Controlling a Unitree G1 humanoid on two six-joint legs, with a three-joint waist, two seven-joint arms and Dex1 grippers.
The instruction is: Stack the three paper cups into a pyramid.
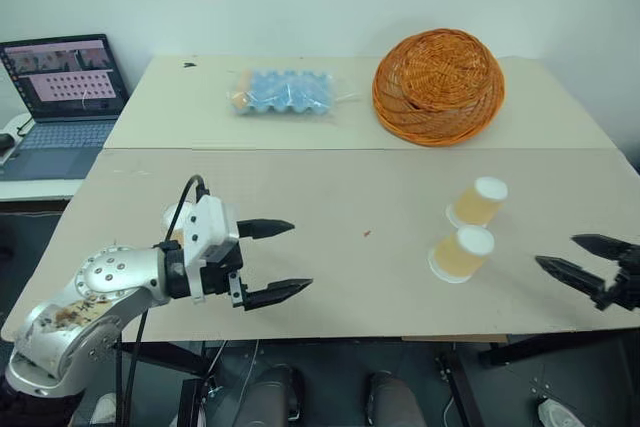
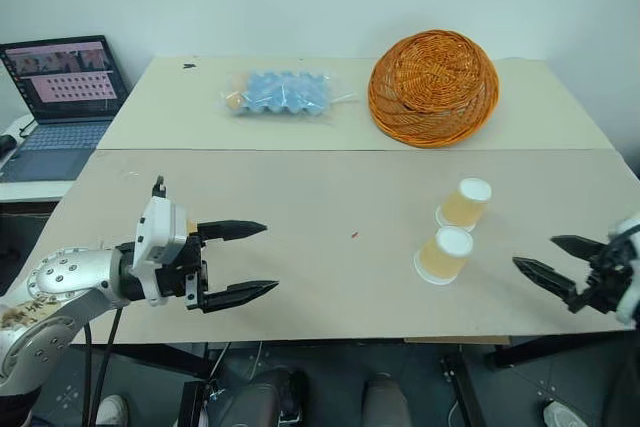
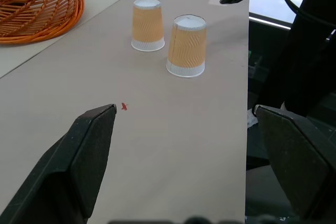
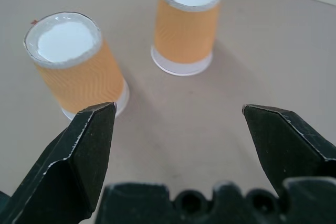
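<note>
Two paper cups stand upside down on the beige table (image 1: 330, 197), at its right. The far cup (image 1: 478, 201) and the near cup (image 1: 463, 253) stand close together without touching. Both have tan sides and a white base facing up. My right gripper (image 1: 555, 250) is open to the right of the near cup, pointing at the pair with a gap between; its wrist view has the near cup (image 4: 73, 66) and the far cup (image 4: 186, 24) just beyond the fingertips. My left gripper (image 1: 300, 257) is open and empty at the table's front left, pointing right towards the cups (image 3: 186, 45).
An upturned orange wicker basket (image 1: 438, 87) and a blue egg tray in a clear bag (image 1: 285, 92) lie on the back table. An open laptop (image 1: 65, 97) sits at the far left. A red speck (image 1: 367, 234) marks the middle. The table's front edge runs just below both grippers.
</note>
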